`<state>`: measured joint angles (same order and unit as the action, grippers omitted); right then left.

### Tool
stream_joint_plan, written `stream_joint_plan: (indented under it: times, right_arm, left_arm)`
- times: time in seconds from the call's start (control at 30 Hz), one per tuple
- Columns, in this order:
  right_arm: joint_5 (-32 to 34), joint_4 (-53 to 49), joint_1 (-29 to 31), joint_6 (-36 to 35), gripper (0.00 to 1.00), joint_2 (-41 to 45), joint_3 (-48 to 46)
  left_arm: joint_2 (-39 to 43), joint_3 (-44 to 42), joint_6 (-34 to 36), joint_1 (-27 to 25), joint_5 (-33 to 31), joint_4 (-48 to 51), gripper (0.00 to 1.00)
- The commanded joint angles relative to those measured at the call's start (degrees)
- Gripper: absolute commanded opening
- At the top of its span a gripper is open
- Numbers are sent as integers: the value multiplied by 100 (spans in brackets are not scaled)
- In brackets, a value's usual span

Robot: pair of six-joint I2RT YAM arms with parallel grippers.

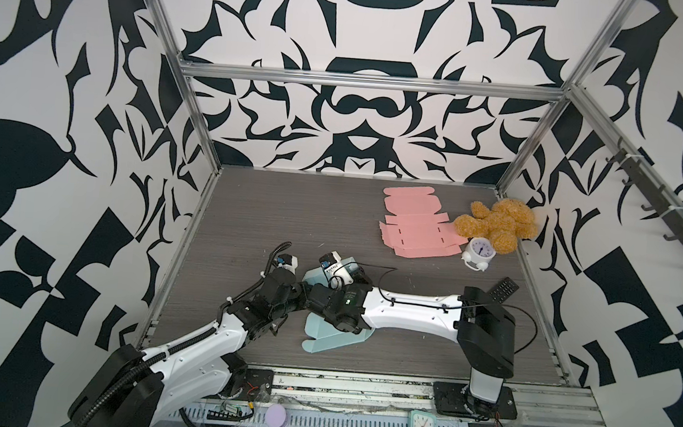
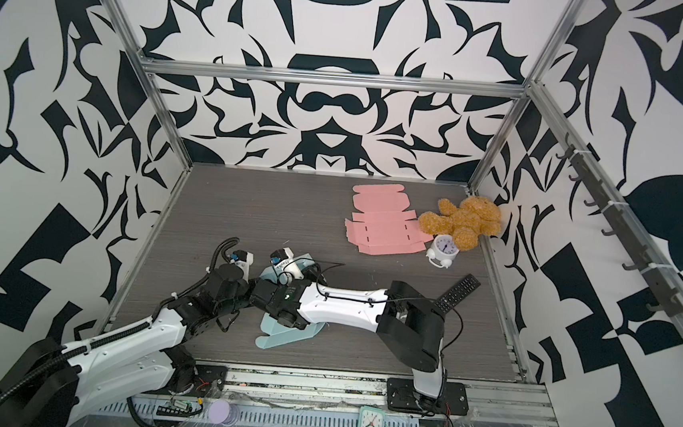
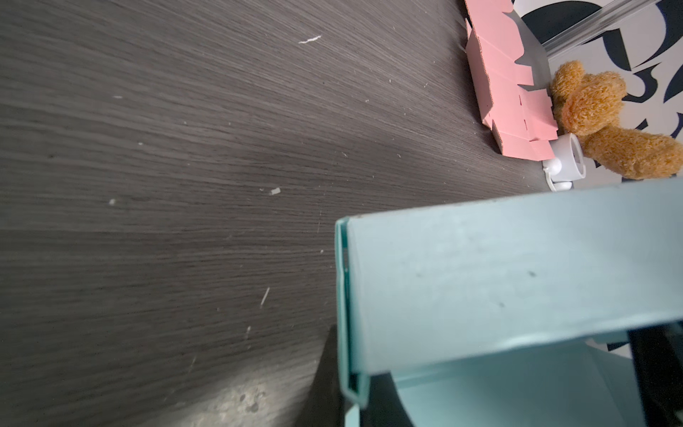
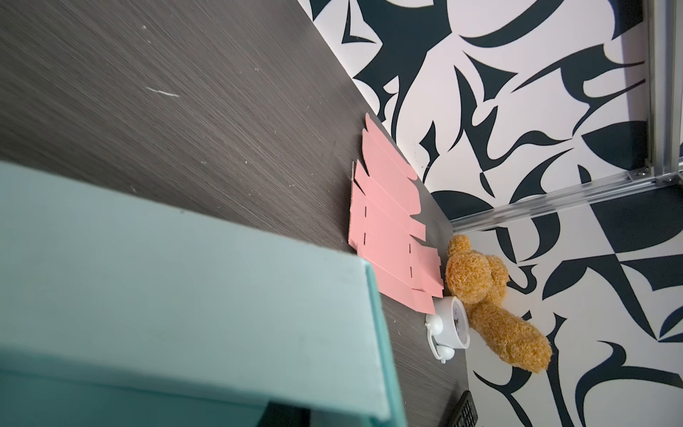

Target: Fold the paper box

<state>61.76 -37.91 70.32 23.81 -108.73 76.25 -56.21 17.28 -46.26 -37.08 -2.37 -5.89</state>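
Paper box (image 1: 323, 340) part-folded at the near middle of the table (image 1: 268, 217)

In both top views the two arms met over it, hiding their jaws. In the left wrist view the left gripper (image 3: 351, 384) was clenched on a raised wall of the box. In the right wrist view the box loomed close, but whether the right gripper (image 4: 292, 414) was clenched or released could not be told.

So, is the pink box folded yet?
No, the pink box lies flat and unfolded on the table beside the teddy.
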Motion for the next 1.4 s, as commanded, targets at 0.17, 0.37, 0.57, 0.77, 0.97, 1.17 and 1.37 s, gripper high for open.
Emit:
stream_joint_plan:
  times: [0.17, 0.37, 0.57, 0.77, 0.97, 1.17, 1.37]
  right_arm:
    - [203, -229, -76, -62, 10, -87, 90]
    - [299, -278, -97, -82, 3, -122, 127]
    - [220, -235, -99, -122, 0, -98, 128]
    - [201, -182, -98, -61, 8, -45, 105]
    - [197, -70, -96, -61, 10, 41, 35]
    - [110, 50, -91, -101, 11, 93, -13]
    - [125, 97, -96, -116, 10, 152, -54]
  left_arm:
    - [31, -10, -28, -10, -22, -290, 0]
    - [14, -36, -66, -14, -27, -353, 0]
    - [58, -63, -82, -19, -35, -367, 0]
    - [51, -84, -84, -14, -57, -366, 0]
    - [14, -103, -97, -23, -53, -404, 0]
    - [13, -90, -97, -18, -58, -395, 0]
    - [7, -86, -111, -18, -57, -380, 0]
